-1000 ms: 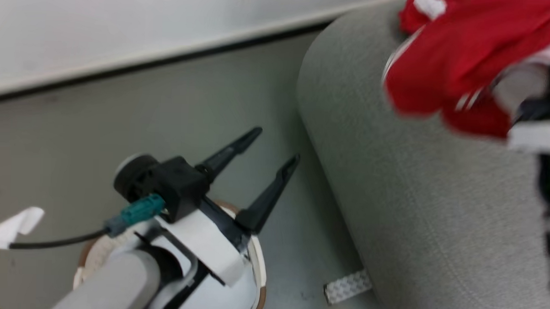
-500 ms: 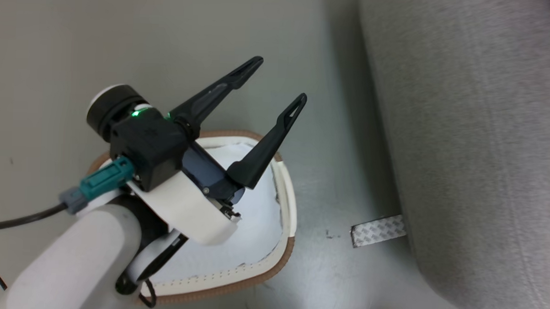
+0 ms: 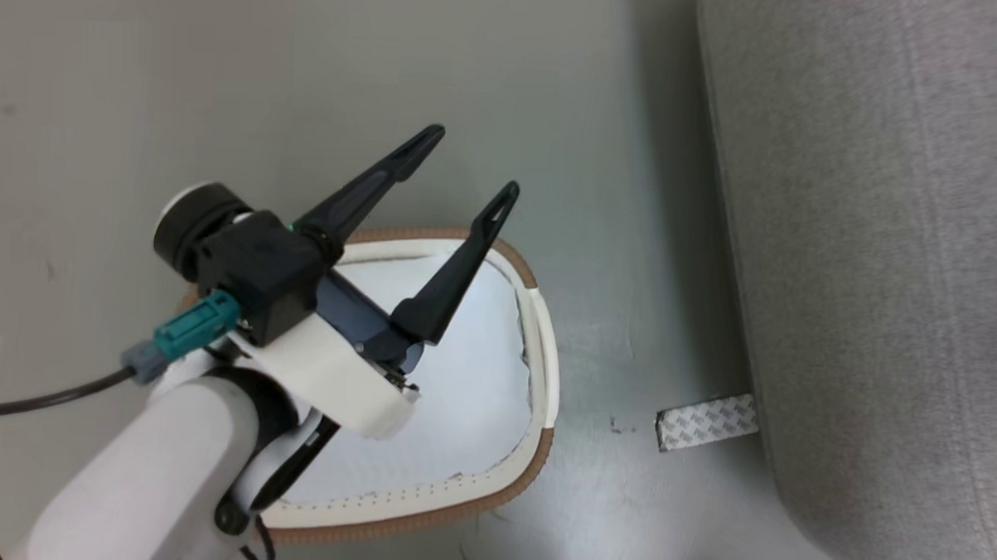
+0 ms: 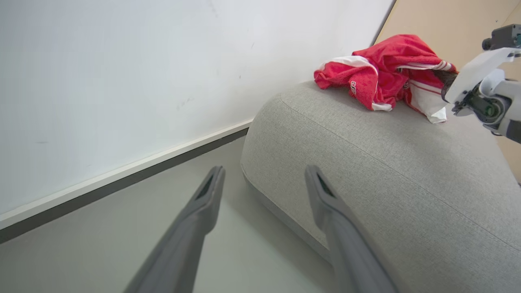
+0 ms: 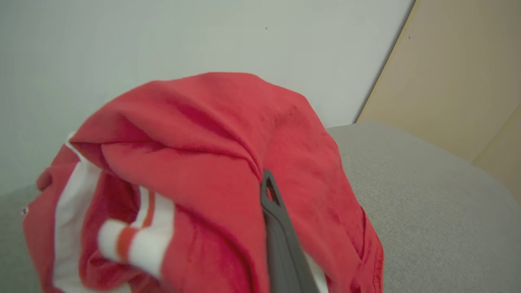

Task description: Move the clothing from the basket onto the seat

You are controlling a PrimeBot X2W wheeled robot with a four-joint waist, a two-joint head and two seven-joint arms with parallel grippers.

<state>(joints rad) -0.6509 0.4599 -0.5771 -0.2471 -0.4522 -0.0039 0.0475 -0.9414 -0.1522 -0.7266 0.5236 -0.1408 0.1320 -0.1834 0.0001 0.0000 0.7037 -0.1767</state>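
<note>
In the head view, my left gripper stands open over the cream basket with its brown rim; the part of the basket's inside that I see is white and bare. The grey seat rises just right of it. The left wrist view shows the left gripper open, aimed at the seat, with the red clothing heaped at its far end. My right gripper reaches into that heap. In the right wrist view the right gripper is shut on the clothing; fabric hides one finger.
A patch of patterned tape lies on the grey floor between basket and seat. A white wall with a dark baseboard runs behind the seat. A beige panel stands beyond the seat's far end. A black cable trails from my left wrist.
The head camera has swung down and away: the red clothing and the right arm have left its picture, and the basket now shows almost whole. The left gripper stays open.
</note>
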